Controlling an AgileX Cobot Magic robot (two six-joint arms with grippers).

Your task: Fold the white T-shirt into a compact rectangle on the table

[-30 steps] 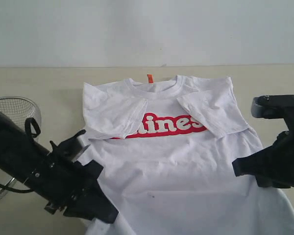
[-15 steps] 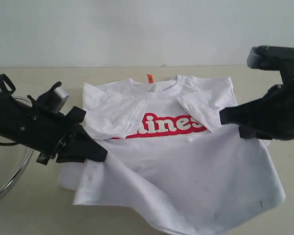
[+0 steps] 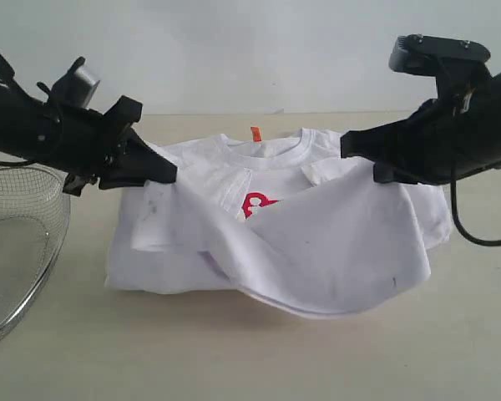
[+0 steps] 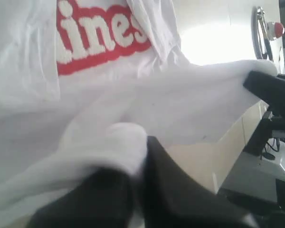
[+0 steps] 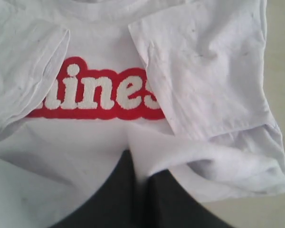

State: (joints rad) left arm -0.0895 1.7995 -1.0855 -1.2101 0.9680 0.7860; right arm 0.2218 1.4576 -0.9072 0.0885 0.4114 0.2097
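The white T-shirt (image 3: 317, 242) lies on the pale beige table (image 3: 234, 359), both sleeves folded inward over its chest. Its lower half hangs lifted in a sagging sheet over the red lettering (image 3: 257, 203), most of which is covered. My left gripper (image 3: 165, 173) is shut on the hem's left corner, held above the shirt's left shoulder. My right gripper (image 3: 351, 150) is shut on the right corner, above the right sleeve. In the right wrist view white cloth (image 5: 147, 156) is pinched between the jaws, below the lettering (image 5: 99, 95). The left wrist view shows bunched fabric (image 4: 114, 142) in the jaws.
A round wire-mesh basket (image 3: 17, 242) sits on the table at the left, close to my left arm. A white wall rises behind the table's far edge. An orange neck tag (image 3: 255, 134) marks the collar at the back.
Both grippers have risen and moved toward the collar, carrying the shirt's bottom hem up off the table and over the chest. The lettering was partly in view and is now mostly covered.
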